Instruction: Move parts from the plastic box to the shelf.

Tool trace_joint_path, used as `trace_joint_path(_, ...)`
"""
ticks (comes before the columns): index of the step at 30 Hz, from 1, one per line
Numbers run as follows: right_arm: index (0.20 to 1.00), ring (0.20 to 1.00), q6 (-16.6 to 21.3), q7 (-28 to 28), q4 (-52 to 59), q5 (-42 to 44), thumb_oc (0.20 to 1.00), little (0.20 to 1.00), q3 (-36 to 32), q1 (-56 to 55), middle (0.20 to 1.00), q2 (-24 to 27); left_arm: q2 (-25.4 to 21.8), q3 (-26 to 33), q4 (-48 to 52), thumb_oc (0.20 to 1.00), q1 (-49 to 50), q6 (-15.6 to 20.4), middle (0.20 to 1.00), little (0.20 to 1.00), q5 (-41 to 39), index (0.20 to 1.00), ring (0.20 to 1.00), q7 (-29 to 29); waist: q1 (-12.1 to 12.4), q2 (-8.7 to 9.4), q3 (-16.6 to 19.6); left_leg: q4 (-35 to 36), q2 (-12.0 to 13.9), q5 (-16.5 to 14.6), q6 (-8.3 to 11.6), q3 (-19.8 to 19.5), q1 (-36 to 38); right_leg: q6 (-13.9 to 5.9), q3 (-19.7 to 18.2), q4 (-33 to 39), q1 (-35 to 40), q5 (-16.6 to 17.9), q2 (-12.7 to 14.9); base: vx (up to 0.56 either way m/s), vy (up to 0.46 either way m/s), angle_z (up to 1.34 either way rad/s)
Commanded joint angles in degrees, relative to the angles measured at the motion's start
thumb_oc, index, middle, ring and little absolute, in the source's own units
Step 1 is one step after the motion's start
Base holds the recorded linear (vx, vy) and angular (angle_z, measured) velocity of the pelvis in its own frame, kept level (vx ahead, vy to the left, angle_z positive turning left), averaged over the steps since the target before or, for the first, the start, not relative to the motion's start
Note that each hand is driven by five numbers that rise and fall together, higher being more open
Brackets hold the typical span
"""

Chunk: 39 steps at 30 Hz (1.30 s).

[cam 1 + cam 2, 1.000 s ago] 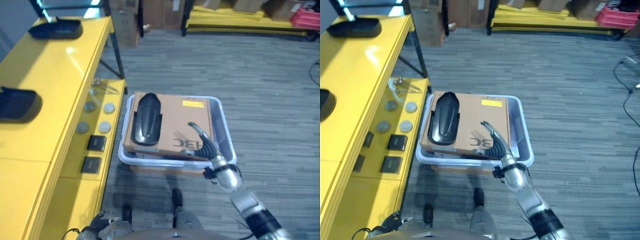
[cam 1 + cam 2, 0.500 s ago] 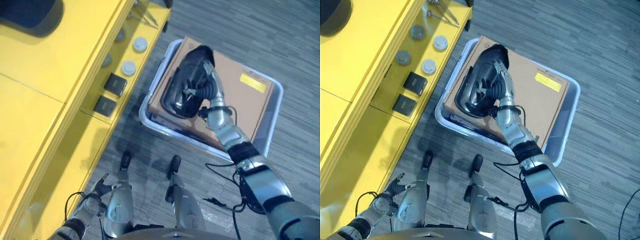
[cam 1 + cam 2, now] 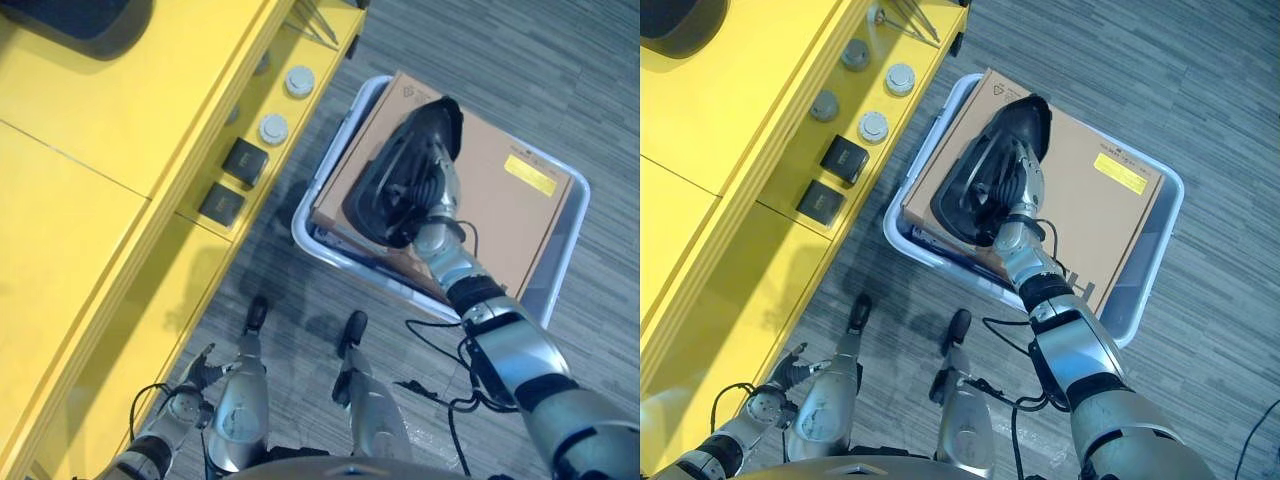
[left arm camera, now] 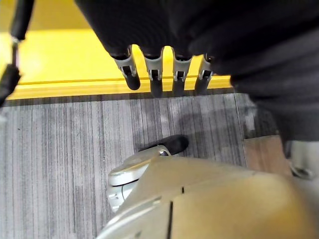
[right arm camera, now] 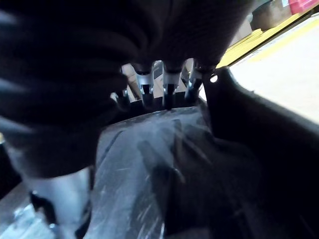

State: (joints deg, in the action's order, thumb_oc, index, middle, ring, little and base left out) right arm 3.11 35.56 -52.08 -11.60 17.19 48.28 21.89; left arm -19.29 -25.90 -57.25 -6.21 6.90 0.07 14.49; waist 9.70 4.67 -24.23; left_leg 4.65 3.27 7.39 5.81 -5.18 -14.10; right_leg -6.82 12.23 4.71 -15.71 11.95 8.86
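A long black moulded part [image 3: 400, 172] rests on a brown cardboard box [image 3: 500, 215] that fills the white plastic box [image 3: 562, 270] on the floor. My right hand [image 3: 428, 188] lies over the part's near half, fingers open. The part's hollow inner side shows, tipped up off the cardboard. The yellow shelf [image 3: 100, 150] runs along the left, and a similar black part [image 3: 75, 15] lies on its far top. Down by the shelf's foot hangs my left hand [image 3: 188, 398], its fingers [image 4: 154, 74] straight and holding nothing.
The shelf's lower ledge carries round grey discs [image 3: 273, 128] and two black blocks [image 3: 244, 160], close to the plastic box's left rim. Grey carpet lies all around the box.
My right hand went from the cardboard's near right corner onto the black part and stayed open. The view has swung to look more steeply down. The part now sits tipped.
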Motion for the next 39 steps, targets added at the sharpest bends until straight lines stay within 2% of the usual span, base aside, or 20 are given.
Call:
trace_joint_path(1, 1.000, 1.000, 0.0, 1.9, -0.4, 1.5, 1.000, 1.000, -0.4, -1.3, 1.000, 2.1, 3.4, -1.5, -1.2, 1.000, 0.0, 1.1, 1.000, 1.000, -0.9, 1.000, 1.000, 1.2, -0.4, -2.24, 0.2, -10.3, -5.1, -11.3, -6.14, 0.7, -4.3, -3.53, -0.3, 0.3, 1.6, -5.3, 0.4, 0.00, 0.000, 0.00)
trace_joint_path(5, 1.000, 1.000, 1.3, 1.1, 0.1, 3.5, 1.000, 1.000, -0.9, -2.6, 1.000, 1.3, 3.7, -1.6, -0.9, 1.000, -0.2, 1.0, 1.000, 1.000, -0.8, 1.000, 1.000, 1.5, -0.6, -2.69, 0.3, -10.4, -5.4, -11.3, -6.26, 0.5, -4.4, -3.48, -0.1, 0.3, 1.5, -5.2, 0.6, 0.00, 0.000, 0.01)
trace_joint_path(10, 1.000, 1.000, 3.5, 0.9, 7.4, 2.5, 1.000, 1.000, -1.9, -5.9, 1.000, 2.3, 3.7, -1.1, -0.5, 1.000, 0.2, 1.0, 1.000, 1.000, -0.2, 1.000, 1.000, 1.3, -1.0, -3.06, 0.8, -10.3, -5.6, -11.2, -6.26, 0.1, -4.3, -3.41, 0.2, 0.3, 1.5, -5.3, 0.7, 0.00, -0.003, 0.02)
trace_joint_path(17, 1.000, 1.000, 5.5, 4.1, 13.7, 1.6, 1.000, 1.000, -6.6, -9.4, 1.000, 3.6, 4.1, -0.9, -0.9, 1.000, 1.6, 0.8, 1.000, 1.000, 0.7, 1.000, 1.000, 0.7, -1.2, -3.64, 1.8, -9.8, -5.7, -11.0, -6.36, -0.6, -4.1, -3.21, 0.9, 0.3, 1.8, -5.9, 0.8, 0.00, -0.011, 0.05)
trace_joint_path(25, 1.000, 1.000, 3.8, 7.4, 9.6, 3.3, 1.000, 1.000, -9.2, -10.7, 1.000, 1.8, 5.4, -1.4, -1.9, 1.000, 1.3, 0.2, 1.000, 1.000, 0.1, 1.000, 1.000, 1.5, -1.4, -4.07, 2.1, -9.7, -5.8, -11.0, -6.36, -1.3, -4.1, -3.00, 1.6, 0.3, 2.1, -6.1, 0.8, 0.00, 0.000, 0.01)
trace_joint_path(29, 1.000, 1.000, 4.2, 9.6, 9.0, 5.8, 1.000, 1.000, -11.1, -11.9, 1.000, 0.6, 6.2, -2.1, -2.1, 1.000, 0.9, -0.3, 1.000, 1.000, -0.1, 1.000, 1.000, 1.8, -1.6, -3.99, 2.1, -9.5, -5.7, -10.8, -6.34, -1.6, -4.2, -2.97, 1.9, 0.3, 2.1, -6.2, 0.7, 0.00, 0.001, 0.03)
trace_joint_path(34, 1.000, 1.000, 2.3, 6.7, 2.1, 7.7, 1.000, 1.000, -8.8, -11.4, 1.000, 0.3, 6.2, -2.7, -2.6, 1.000, 0.4, -0.6, 1.000, 1.000, 0.4, 1.000, 1.000, 2.0, -1.5, -3.83, 1.9, -9.3, -6.0, -10.6, -6.31, -2.1, -4.5, -3.01, 2.3, 0.3, 1.9, -6.2, 0.8, -0.01, 0.003, 0.10)
trace_joint_path(39, 1.000, 1.000, 2.3, 4.9, -2.8, 10.6, 1.000, 1.000, -7.3, -9.3, 1.000, -0.8, 5.9, -3.0, -2.8, 1.000, 0.1, -0.7, 1.000, 1.000, 0.4, 1.000, 1.000, 2.1, -1.0, -3.81, 1.7, -9.5, -6.1, -10.5, -6.22, -2.2, -4.9, -3.02, 2.5, 0.3, 1.6, -6.1, 0.8, 0.00, 0.001, 0.02)
